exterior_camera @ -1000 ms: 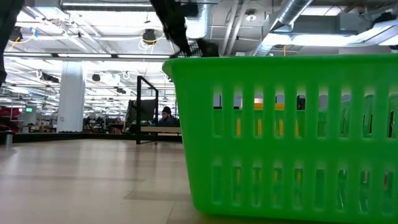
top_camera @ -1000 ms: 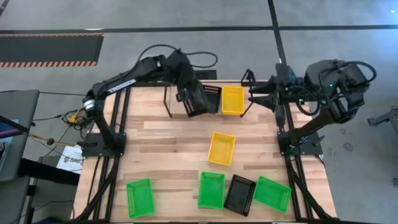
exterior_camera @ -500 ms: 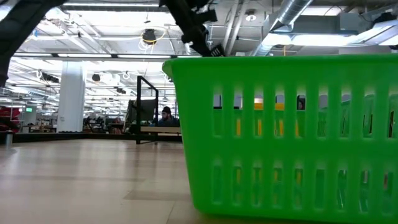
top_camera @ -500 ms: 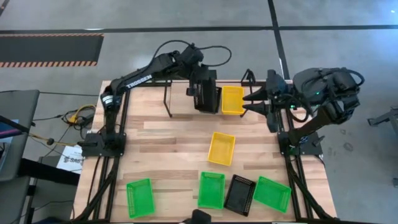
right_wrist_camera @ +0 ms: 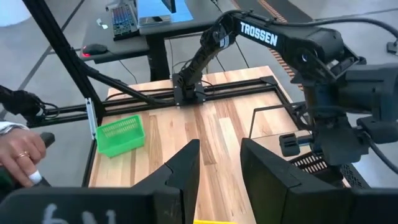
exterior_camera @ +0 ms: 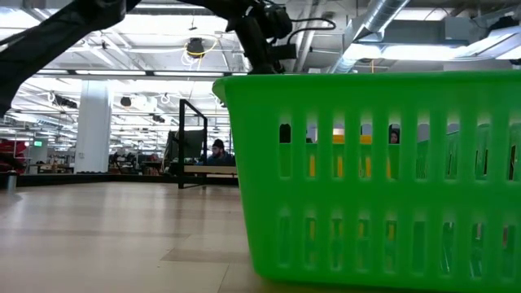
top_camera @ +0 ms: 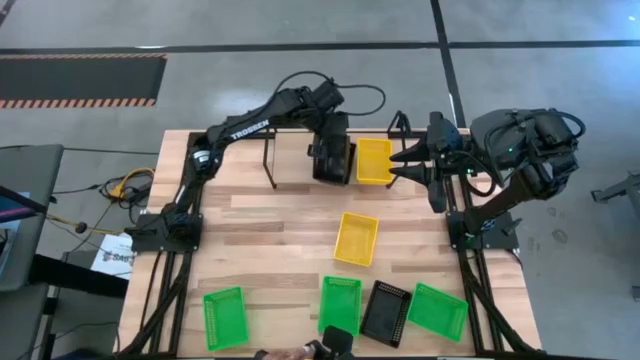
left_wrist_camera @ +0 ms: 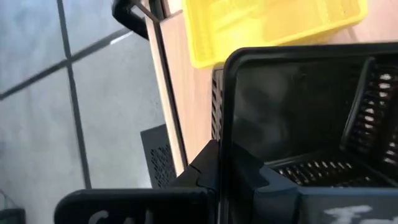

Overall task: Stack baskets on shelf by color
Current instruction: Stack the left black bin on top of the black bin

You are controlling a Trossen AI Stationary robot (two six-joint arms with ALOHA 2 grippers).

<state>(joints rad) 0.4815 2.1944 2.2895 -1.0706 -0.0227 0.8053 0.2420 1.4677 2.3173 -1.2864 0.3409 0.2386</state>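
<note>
My left gripper (top_camera: 330, 150) is over the shelf (top_camera: 270, 160) at the table's far edge, shut on a black basket (top_camera: 335, 165) that is somewhat tilted, at another black basket beside a yellow basket (top_camera: 374, 160) on the shelf. My right gripper (top_camera: 395, 165) is open and empty, level at the shelf's right end, right of the yellow basket. On the table lie a second yellow basket (top_camera: 357, 238), three green baskets (top_camera: 224, 318) (top_camera: 340, 305) (top_camera: 437, 311) and another black basket (top_camera: 385, 312). My left gripper holds the black basket by one side wall at its rim (left_wrist_camera: 225, 124), seemingly with one finger (left_wrist_camera: 205, 171) outside and one inside the basket. It comes from above. The basket is only somewhat tilted; I cannot tell whether its lower edge touches the shelf.
A person's hand (top_camera: 300, 352) shows at the table's near edge and in the right wrist view (right_wrist_camera: 15, 155). In the low view a green basket (exterior_camera: 366, 179) fills the near right. Black frame rails (top_camera: 195, 200) edge the table. Bare wood lies left of centre.
My left gripper has carried the black basket toward the table's right edge, along the shelf up to another black basket beside the yellow one. The basket has turned from a slant to nearly square with the shelf. A person's hand has come in at the near edge.
</note>
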